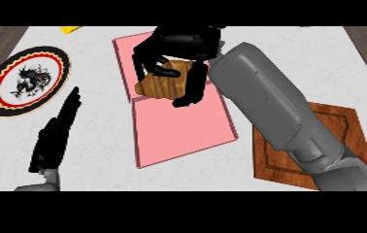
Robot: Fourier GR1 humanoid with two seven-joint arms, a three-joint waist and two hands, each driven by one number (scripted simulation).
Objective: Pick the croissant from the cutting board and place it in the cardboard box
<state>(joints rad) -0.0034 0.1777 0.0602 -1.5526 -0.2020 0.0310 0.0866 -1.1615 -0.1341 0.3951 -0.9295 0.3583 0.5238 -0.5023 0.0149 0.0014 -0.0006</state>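
Observation:
The brown croissant (159, 84) is in my right hand (180, 45), whose fingers and thumb curl round it from above. Hand and croissant are over the far half of a flat pink box (185, 130) in the middle of the counter. A line across the pink surface runs just below the croissant. The wooden cutting board (337, 125) lies at the lower right, partly hidden by my right forearm, and nothing shows on its visible part. My left hand (54, 135) rests open at the lower left with straight fingers pointing away.
A round plate (58, 76) with a black, red and yellow rim and a dark figure in its middle lies at the left edge. A small yellow object (70, 29) shows at the far edge. The counter top is white.

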